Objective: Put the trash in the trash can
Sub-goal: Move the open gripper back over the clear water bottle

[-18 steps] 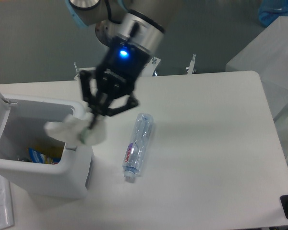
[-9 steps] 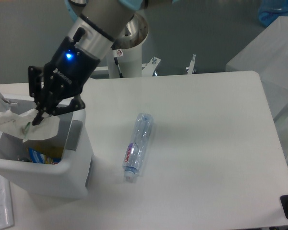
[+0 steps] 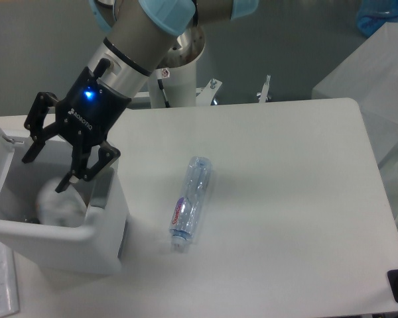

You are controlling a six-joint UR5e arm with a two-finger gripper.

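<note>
Black two-finger pincer [image 3: 46, 170] spread open, empty, over boxy white plastic trash can [image 3: 86, 232]; clear plastic water bottle with red-and-white label [image 3: 190, 202] lying to its right, long axis near-to-far.

The arm [image 3: 142, 40] consists of cylindrical silver-grey metal segments joined by rounded joints fitted with light blue caps. A blue cap sits at the upper elbow joint, and a second appears at the top left edge. The wrist section ends in a black band followed by a black housing. This housing carries a lit blue indicator lamp and small white lettering reading "ROBOTIQ". The gripper [image 3: 45, 170] is black, with two fingers built from slender linkage bars. A thin black cable hangs down behind the arm.
</note>
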